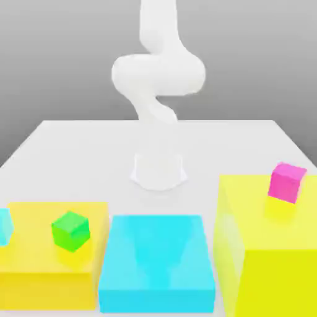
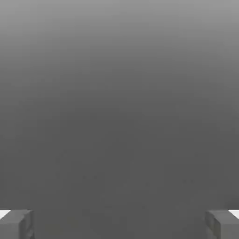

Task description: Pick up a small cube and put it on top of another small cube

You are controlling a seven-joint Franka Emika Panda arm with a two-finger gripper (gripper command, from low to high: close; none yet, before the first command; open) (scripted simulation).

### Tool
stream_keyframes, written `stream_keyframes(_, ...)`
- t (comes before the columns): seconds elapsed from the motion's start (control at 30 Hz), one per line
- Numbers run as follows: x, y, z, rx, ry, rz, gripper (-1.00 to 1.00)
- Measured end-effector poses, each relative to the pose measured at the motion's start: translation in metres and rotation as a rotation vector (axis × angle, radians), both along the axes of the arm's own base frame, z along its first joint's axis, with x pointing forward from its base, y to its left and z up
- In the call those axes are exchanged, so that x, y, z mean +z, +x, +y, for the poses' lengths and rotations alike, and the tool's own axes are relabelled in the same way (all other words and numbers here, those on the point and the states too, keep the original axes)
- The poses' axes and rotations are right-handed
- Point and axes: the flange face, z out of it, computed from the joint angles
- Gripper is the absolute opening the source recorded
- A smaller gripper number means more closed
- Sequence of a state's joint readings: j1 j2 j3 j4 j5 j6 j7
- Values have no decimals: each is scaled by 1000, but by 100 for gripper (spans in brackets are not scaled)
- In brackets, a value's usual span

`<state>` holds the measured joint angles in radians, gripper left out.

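Note:
A small green cube (image 1: 70, 230) sits on the low yellow block (image 1: 37, 266) at the exterior view's left. A small magenta cube (image 1: 286, 182) rests on the tall yellow block (image 1: 272, 247) at the exterior view's right. A cyan cube (image 1: 4, 226) peeks in at the left edge, also on the low yellow block. The white arm (image 1: 158, 80) rises from its base at the table's middle and leaves the picture at the top. In the hand view my gripper (image 2: 119, 224) is open, its two grey fingertips (image 2: 16, 224) far apart, with nothing between them and only grey background ahead.
A cyan block (image 1: 158, 263) with a flat top lies between the two yellow blocks at the front. The arm's round white base (image 1: 159, 170) stands on the white table (image 1: 86, 155) behind them.

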<state>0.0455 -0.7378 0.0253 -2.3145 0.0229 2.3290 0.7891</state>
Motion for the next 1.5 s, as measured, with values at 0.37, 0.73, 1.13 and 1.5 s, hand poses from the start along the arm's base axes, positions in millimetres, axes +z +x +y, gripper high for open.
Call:
stream_keyframes(0.37, -238, 2, 234, 267, -53, 408, 0)
stream_keyframes(0.73, -482, -164, 284, 362, -229, 744, 0)
stream_keyframes(1.13, -552, -158, 272, 322, -175, 734, -100)
stream_keyframes(1.5, -495, -160, 274, 331, -179, 729, -100)
